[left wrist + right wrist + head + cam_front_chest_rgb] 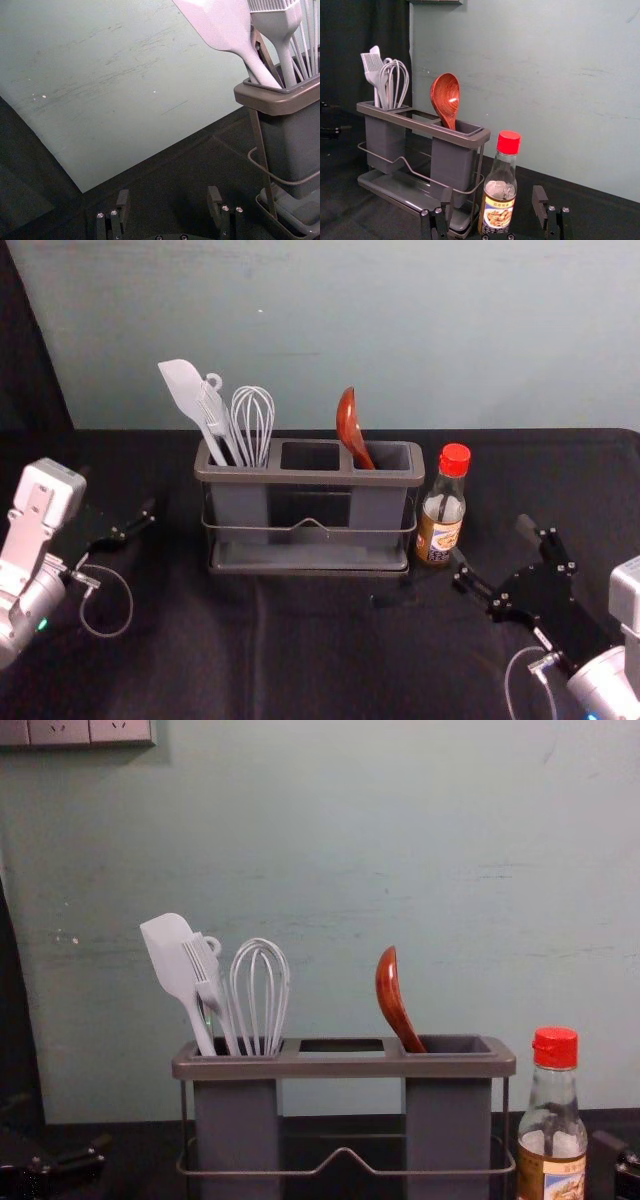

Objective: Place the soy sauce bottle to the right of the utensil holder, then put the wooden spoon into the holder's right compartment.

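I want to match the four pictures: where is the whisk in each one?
Head view: the whisk, left of centre, above middle.
Left wrist view: beside the brush, partly cut off.
Right wrist view: beside the brush.
Chest view: left of centre.
Shared landmark: utensil holder.

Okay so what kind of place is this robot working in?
It looks like a staged test bench, perhaps a kitchen mock-up: a utensil holder and a soy sauce bottle stand on a black-covered table, against a bare, scuffed wall.
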